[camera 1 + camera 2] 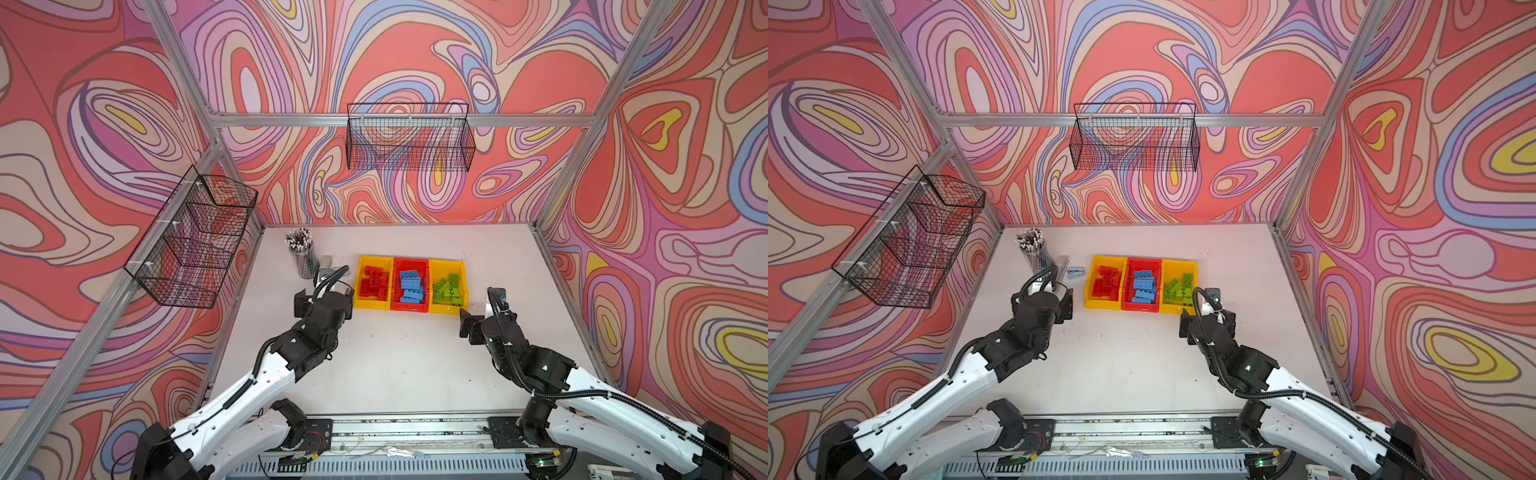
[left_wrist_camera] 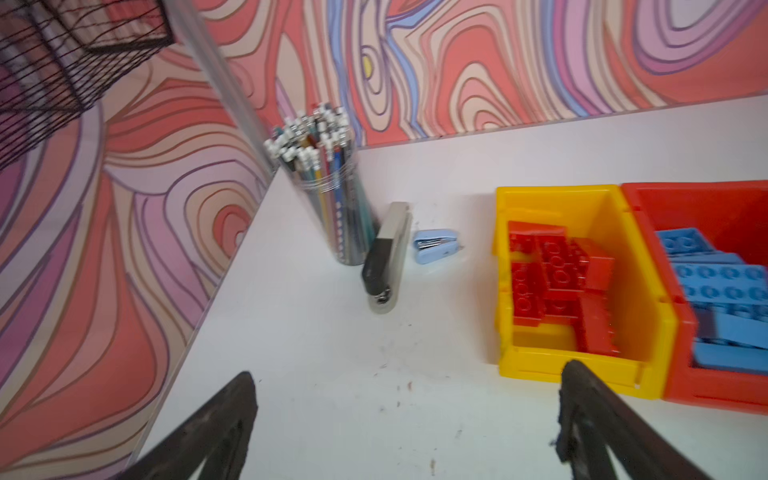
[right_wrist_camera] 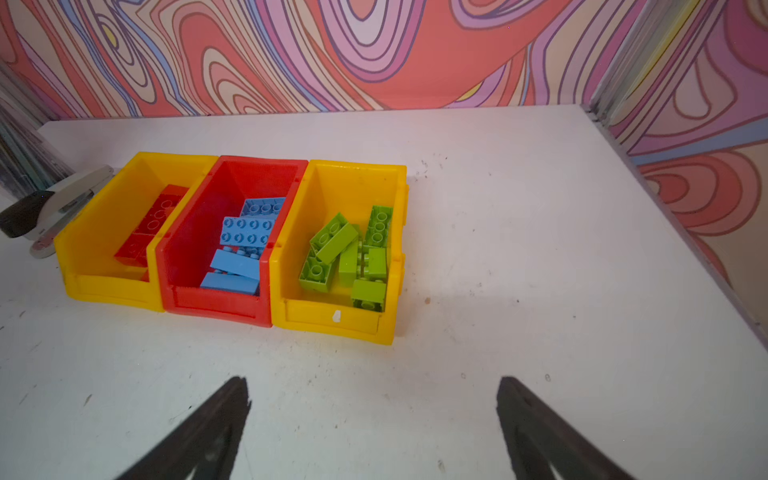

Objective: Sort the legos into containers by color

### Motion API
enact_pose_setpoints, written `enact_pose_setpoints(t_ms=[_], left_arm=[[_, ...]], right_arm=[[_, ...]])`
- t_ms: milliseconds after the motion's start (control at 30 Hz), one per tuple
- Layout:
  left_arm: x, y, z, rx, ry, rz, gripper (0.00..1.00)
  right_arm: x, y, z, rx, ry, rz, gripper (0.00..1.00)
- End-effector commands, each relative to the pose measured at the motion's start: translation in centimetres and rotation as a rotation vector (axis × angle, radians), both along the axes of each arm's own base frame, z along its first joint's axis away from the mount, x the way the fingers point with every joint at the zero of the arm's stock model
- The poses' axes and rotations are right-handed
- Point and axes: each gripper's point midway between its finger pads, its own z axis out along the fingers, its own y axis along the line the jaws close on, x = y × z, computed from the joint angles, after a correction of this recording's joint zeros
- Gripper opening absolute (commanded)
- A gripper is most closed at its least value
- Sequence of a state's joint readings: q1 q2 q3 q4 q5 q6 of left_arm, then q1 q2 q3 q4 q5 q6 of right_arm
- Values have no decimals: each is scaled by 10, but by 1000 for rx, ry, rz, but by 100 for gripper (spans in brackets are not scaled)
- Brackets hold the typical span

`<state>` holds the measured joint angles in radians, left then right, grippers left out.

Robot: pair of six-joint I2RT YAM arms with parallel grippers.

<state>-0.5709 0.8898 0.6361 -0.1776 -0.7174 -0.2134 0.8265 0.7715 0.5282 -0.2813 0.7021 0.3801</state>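
Three joined containers stand in a row at the back middle of the table. In both top views, red legos (image 1: 373,282) (image 1: 1108,281) fill the left yellow bin (image 1: 374,262). Light blue legos (image 1: 411,286) (image 3: 245,241) lie in the red bin (image 1: 410,262). Lime green legos (image 1: 448,287) (image 3: 353,253) lie in the right yellow bin (image 1: 446,264). My left gripper (image 2: 410,369) hovers open just left of the bins with nothing between its fingers. My right gripper (image 3: 372,379) is open and empty, in front of the green bin's right corner.
A clear cup of pens (image 2: 328,199), a grey-black stapler (image 2: 386,257) and a small blue stapler (image 2: 438,245) sit left of the bins. Black wire baskets hang on the back wall (image 1: 409,137) and the left wall (image 1: 195,237). Bare white table (image 1: 395,365) lies in front.
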Motion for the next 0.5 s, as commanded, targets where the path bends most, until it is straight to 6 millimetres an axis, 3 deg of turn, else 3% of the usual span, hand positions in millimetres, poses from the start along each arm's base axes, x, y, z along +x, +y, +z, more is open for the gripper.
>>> enact_pose_setpoints(t_ms=[0, 67, 200, 333, 467], left_arm=[[6, 35, 0, -67, -81, 96, 100], [7, 49, -22, -37, -64, 140, 100], [17, 53, -51, 39, -60, 119, 100], [23, 65, -70, 16, -86, 124, 100], [29, 75, -80, -100, -130, 112, 100]], right_arm=[[13, -17, 42, -32, -239, -107, 98], [17, -32, 43, -84, -303, -183, 98], [39, -63, 33, -78, -314, -260, 98], [67, -116, 19, 14, -273, -322, 98], [79, -146, 0, 4, -248, -383, 98]])
